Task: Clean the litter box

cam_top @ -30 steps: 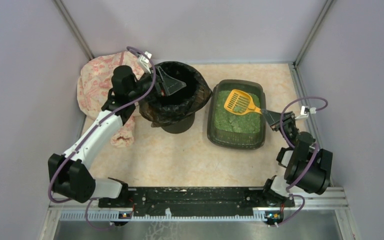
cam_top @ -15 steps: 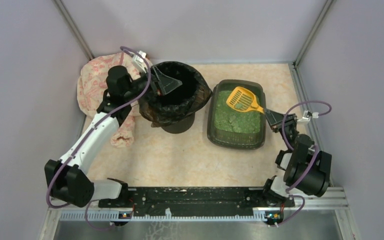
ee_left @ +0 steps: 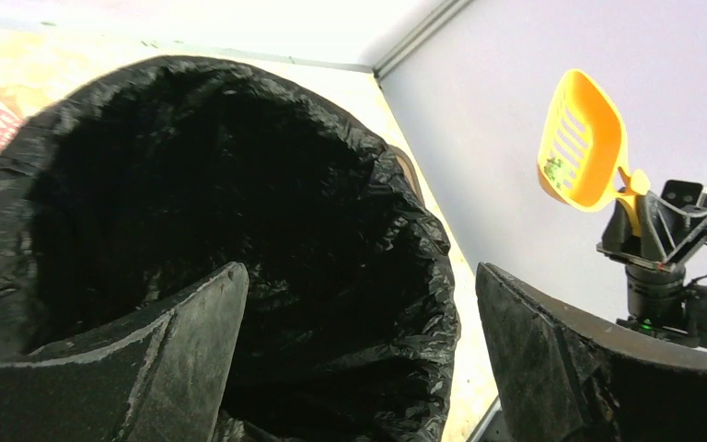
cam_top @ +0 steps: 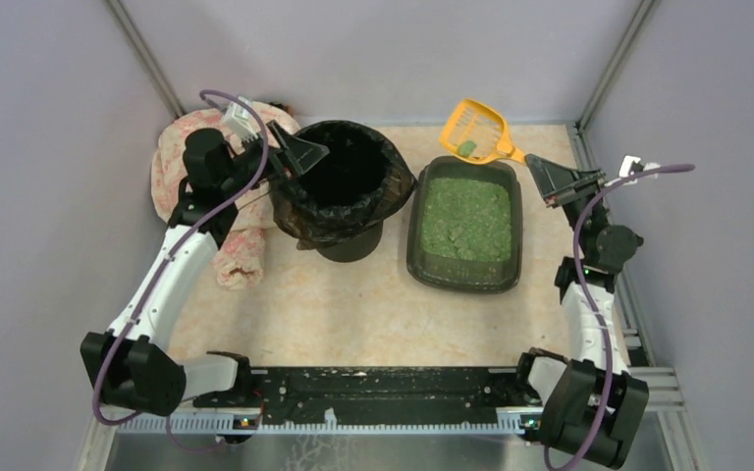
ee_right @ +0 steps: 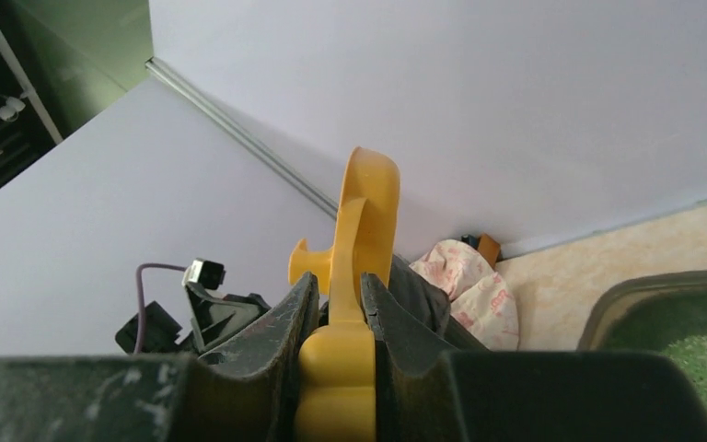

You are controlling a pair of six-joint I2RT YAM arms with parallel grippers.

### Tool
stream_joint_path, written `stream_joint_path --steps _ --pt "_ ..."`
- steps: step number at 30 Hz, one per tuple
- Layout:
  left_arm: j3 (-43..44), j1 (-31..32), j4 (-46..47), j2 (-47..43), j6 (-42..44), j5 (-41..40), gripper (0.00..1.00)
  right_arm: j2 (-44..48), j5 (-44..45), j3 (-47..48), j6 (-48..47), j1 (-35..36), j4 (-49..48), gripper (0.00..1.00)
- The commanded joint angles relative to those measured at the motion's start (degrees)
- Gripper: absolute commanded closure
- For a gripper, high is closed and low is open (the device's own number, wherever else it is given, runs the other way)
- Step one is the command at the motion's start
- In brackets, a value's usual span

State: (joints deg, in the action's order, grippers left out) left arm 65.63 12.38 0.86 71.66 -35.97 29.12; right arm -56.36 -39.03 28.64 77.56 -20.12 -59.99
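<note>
Starting at the left of the top view, you had a pink patterned cloth [cam_top: 182, 162] lying crumpled on the table [cam_top: 353, 304], near the left wall. Your left gripper [cam_top: 299, 155] hung over the left rim of the round bin [cam_top: 398, 191], which was lined with a black bag. Its jaws were wide apart and held nothing. In the left wrist view the dark mouth of the bin filled the space between the two fingers [ee_left: 184, 350]. The inside of the bin was too dark to see what was in it.

Just to the right of the bin stood the litter box [cam_top: 414, 255], flat on the table, with its long side running away from the arms. If the bag touched its left rim, I could not tell. Green granules [cam_top: 466, 218] covered its floor.

Your right gripper [cam_top: 535, 169] was raised near the right back corner, and its jaws were closed narrow on the handle of the yellow slotted scoop [cam_top: 473, 130]. In the right wrist view the handle sat tight between both fingers. The scoop was in the air, apart from the granules. In the top view it appeared over the far end of the litter box, close to the back wall. A few green bits lay in it.
</note>
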Motion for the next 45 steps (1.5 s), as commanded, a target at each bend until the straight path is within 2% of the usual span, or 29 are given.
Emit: stream_joint_path --steps 1,6,11,17,20,25,36,41,45 --pt "1.63 -2.18 1.18 -1.89 -0.58 1.56 0.01 -1.08 2.58 6.60 -1.85 4.19 6.65 1.00" --pt "0.63 -3.42 1.41 -2.59 -0.82 1.47 0.01 -3.81 5.04 12.35 -5.59 10.83 11.57 1.00" --pt "-0.02 -5.01 0.90 -3.33 -1.07 0.44 0.01 -8.86 7.86 18.58 -9.29 20.46 13.61 1.00" --pt "-2.27 -7.49 1.86 -3.85 -2.15 1.06 0.01 -17.06 10.88 25.97 -18.43 31.80 18.53 1.00" --pt "-3.16 -8.29 3.12 -3.80 -2.75 2.01 0.01 -20.09 12.93 30.52 -26.60 36.90 23.43 1.00" --pt "-4.04 -9.42 4.61 -3.40 -3.77 3.46 0.01 -22.44 20.71 36.53 -48.21 46.14 34.52 1.00" --pt "-5.07 -10.71 6.68 -2.89 -5.25 5.52 0.01 -25.09 41.12 45.06 -84.07 65.31 44.42 1.00" --pt "-5.69 -10.79 7.38 -2.85 -5.61 5.86 0.01 -26.98 49.69 46.44 -94.65 70.98 44.98 1.00" --pt "-5.83 -10.88 7.83 -2.81 -6.01 6.25 0.01 -27.57 51.75 47.89 -95.00 72.59 45.22 1.00"
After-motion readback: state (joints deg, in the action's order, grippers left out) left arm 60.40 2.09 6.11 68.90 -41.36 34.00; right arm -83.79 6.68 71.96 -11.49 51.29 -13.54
